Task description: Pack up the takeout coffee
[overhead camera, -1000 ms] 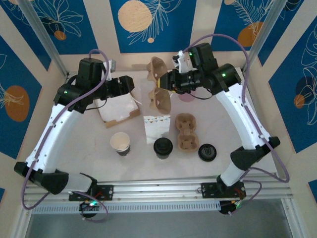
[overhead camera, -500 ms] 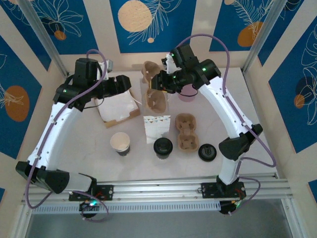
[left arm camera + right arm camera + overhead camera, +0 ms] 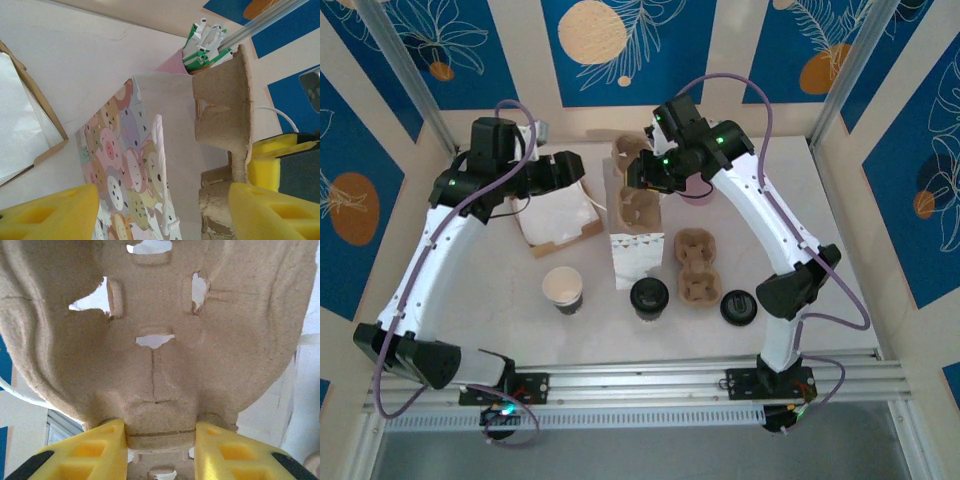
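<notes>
In the top view, the coffee point(image 3: 649, 297) is standing lidded on the bench point(image 3: 600, 335) at lower centre, well apart from both arms and not yet packed. A lidless cup point(image 3: 563, 288) is sitting to its left, a spare carrier point(image 3: 695, 265) just to its right and a loose lid point(image 3: 739, 306) further right. At upper centre the right jaws are holding a carrier point(image 3: 640, 200) tilted at the top edge of the bag point(image 3: 636, 262). The left jaws are hovering at upper left above a box point(image 3: 558, 222).

In the left wrist view, the left jaws are standing released and gripping nothing. The patterned bag is lying ahead between them, and the carrier is showing at the bag's right side.

In the right wrist view, the right jaws are clenching the carrier's middle ridge.

By my reading, packing is only beginning. Whether the carrier is going into the bag I cannot tell. The coffee's own move looks to be still ahead.
</notes>
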`<action>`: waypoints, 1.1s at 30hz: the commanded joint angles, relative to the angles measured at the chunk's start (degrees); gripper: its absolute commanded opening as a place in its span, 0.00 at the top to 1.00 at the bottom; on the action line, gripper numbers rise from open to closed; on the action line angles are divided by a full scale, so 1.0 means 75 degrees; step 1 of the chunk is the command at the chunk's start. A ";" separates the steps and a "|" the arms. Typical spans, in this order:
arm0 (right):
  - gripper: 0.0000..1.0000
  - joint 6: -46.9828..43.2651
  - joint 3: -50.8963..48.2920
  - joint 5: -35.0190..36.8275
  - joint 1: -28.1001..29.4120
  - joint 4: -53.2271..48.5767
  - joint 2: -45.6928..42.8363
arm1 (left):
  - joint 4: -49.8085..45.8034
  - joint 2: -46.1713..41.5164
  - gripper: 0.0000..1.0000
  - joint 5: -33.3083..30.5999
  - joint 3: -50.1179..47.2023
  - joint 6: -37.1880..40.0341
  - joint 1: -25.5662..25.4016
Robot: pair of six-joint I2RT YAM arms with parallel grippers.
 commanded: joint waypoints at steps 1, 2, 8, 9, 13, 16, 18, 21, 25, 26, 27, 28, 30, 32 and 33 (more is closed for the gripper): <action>0.64 -0.0127 0.0253 0.0200 0.0114 -0.0306 0.0142 | 0.0218 0.0144 0.32 0.0230 -0.0083 0.0066 0.0109; 0.64 -0.0136 0.0273 0.0237 0.0138 -0.0342 0.0163 | 0.0240 0.0165 0.32 0.0242 -0.0088 0.0067 0.0109; 0.64 -0.0150 0.0391 0.0424 0.0222 -0.0584 0.0351 | 0.0320 0.0306 0.32 0.0172 -0.0023 0.0117 0.0144; 0.64 -0.0157 0.0435 0.0439 0.0247 -0.0623 0.0395 | 0.0356 0.0320 0.32 0.0181 -0.0031 0.0117 0.0166; 0.64 -0.0197 0.0757 0.0540 0.0339 -0.0885 0.0694 | 0.0497 0.0426 0.34 0.0249 -0.0038 0.0126 0.0226; 0.64 -0.0248 0.1127 0.0702 0.0393 -0.1167 0.0928 | 0.0609 0.0507 0.39 0.0366 -0.0059 0.0105 0.0256; 0.64 -0.0280 0.1325 0.0784 0.0410 -0.1342 0.1040 | 0.0671 0.0543 0.43 0.0415 -0.0095 0.0079 0.0261; 0.64 -0.0293 0.1545 0.0882 0.0434 -0.1530 0.1196 | 0.0844 0.0567 0.49 0.0550 -0.0209 0.0050 0.0262; 0.64 -0.0312 0.1589 0.1029 0.0437 -0.1664 0.1244 | 0.0977 0.0613 0.58 0.0730 -0.0298 0.0003 0.0262; 0.64 -0.0317 0.1593 0.1049 0.0426 -0.1682 0.1248 | 0.0989 0.0620 0.61 0.0756 -0.0324 -0.0005 0.0260; 0.64 -0.0318 0.1590 0.1060 0.0423 -0.1699 0.1251 | 0.1003 0.0626 0.64 0.0785 -0.0339 0.0006 0.0256; 0.64 -0.0316 0.1589 0.1073 0.0426 -0.1697 0.1247 | 0.1015 0.0637 0.66 0.0803 -0.0357 0.0008 0.0262; 0.64 -0.0316 0.1589 0.1085 0.0422 -0.1720 0.1269 | 0.1015 0.0637 0.72 0.0825 -0.0397 0.0016 0.0262; 0.64 -0.0319 0.1589 0.1076 0.0422 -0.1726 0.1300 | 0.1021 0.0615 0.77 0.0873 -0.0438 -0.0002 0.0261; 0.64 -0.0327 0.1600 0.1062 0.0422 -0.1734 0.1323 | 0.1038 0.0586 0.79 0.0895 -0.0478 -0.0017 0.0262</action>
